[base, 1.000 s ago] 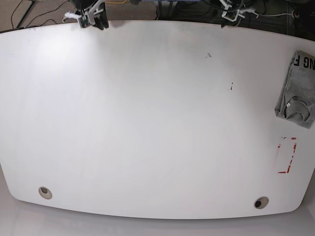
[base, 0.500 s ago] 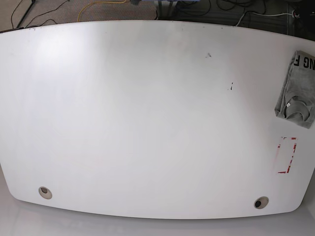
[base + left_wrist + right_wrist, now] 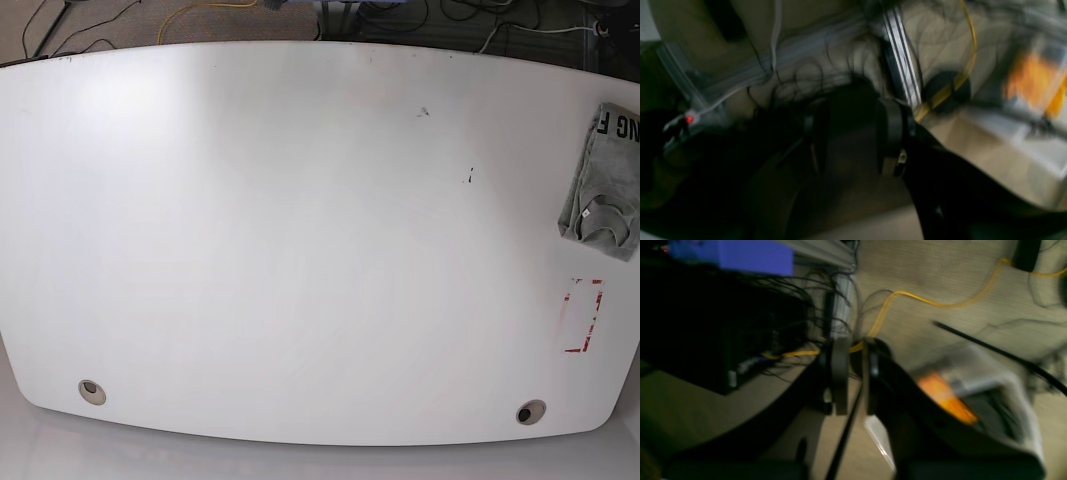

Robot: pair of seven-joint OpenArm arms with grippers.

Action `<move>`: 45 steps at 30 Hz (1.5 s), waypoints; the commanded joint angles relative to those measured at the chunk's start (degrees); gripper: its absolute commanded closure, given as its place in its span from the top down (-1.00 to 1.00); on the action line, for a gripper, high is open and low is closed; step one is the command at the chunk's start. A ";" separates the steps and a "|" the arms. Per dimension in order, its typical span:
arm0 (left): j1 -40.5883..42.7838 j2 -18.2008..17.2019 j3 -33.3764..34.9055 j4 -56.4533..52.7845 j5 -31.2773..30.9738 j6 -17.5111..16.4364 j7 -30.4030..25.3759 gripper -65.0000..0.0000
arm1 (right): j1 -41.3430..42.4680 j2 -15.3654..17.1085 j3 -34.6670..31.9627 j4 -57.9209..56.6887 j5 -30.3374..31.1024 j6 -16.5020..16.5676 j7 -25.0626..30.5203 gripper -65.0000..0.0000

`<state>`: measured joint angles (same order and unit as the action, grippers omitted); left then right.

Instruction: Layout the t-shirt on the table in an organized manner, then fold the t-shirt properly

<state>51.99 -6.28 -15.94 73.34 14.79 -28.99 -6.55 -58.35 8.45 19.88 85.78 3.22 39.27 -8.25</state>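
T-shirt (image 3: 602,178) lies folded at table (image 3: 300,250) edge; both hands, off-table, hold nothing.

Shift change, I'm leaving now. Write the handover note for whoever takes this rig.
Left claw: off the table, over floor cables, fingers apart, holding nothing.
Right claw: also off the table, narrow gap between fingers, holding nothing; blurred.
The t-shirt: compact folded bundle at the table edge, above the red-marked rectangle in the base view.
Done: shirt looks folded.
Left: confirm the fold is neat; neither arm shows in the base view.
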 commanded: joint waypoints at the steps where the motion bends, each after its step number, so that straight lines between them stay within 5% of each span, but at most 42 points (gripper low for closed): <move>1: -2.10 -0.18 -0.10 -4.29 -0.15 -0.41 -0.44 -0.33 | 1.51 1.18 -1.37 -4.15 0.69 0.73 0.82 -0.80; 16: -21.26 -0.27 -0.10 -28.81 0.03 -0.06 5.36 -0.33 | 20.68 1.00 -2.08 -28.15 -7.22 0.73 1.09 -0.80; 24: -29.79 -1.85 -0.10 -42.44 0.03 8.03 5.45 -0.32 | 28.33 0.21 -2.25 -36.77 -8.72 -0.63 1.09 -0.80; 37: -42.01 -1.85 0.25 -61.87 0.03 10.22 5.36 -0.32 | 36.15 0.21 -5.42 -46.17 -8.72 -3.79 0.82 -0.80; 45: -45.96 -1.58 7.20 -67.67 0.03 15.94 5.36 -0.32 | 39.49 0.21 -8.14 -52.85 -8.63 -8.28 1.17 -0.79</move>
